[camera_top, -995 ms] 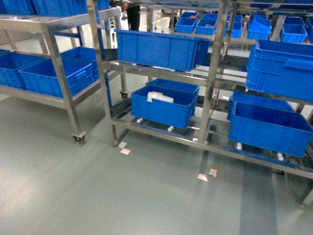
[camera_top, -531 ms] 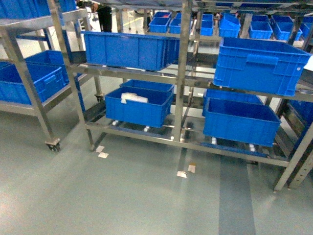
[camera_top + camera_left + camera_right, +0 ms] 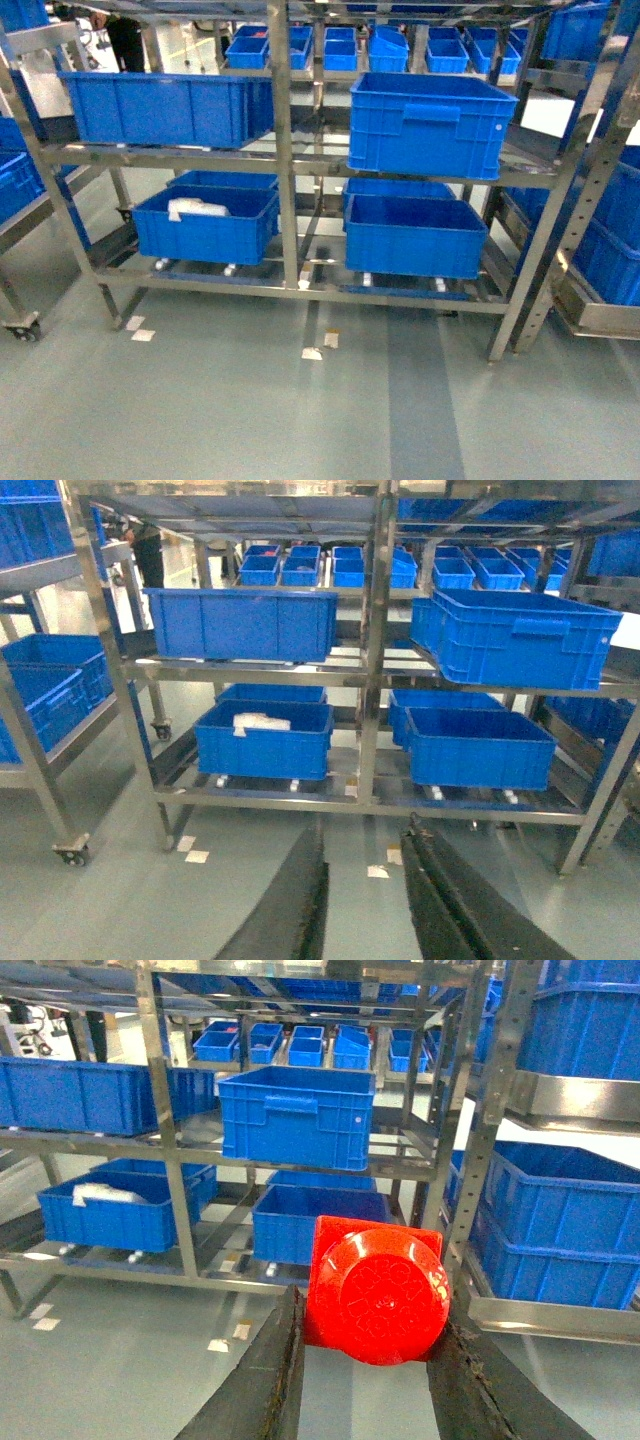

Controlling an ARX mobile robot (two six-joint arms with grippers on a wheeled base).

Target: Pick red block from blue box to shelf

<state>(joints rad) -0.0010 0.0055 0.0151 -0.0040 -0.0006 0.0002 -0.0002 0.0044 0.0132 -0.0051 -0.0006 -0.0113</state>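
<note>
The red block (image 3: 378, 1295) sits clamped between the right gripper (image 3: 365, 1360) fingers, stud toward the camera. At twelve o'clock stands the shelf (image 3: 285, 150) holding dark blue crates (image 3: 430, 120). The left gripper (image 3: 365, 900) hangs slightly parted, empty.

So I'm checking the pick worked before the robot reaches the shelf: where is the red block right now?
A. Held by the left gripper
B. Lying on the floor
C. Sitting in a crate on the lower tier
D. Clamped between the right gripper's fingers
D: the right wrist view shows the red block pinched in the right gripper, stud facing the camera.
</note>
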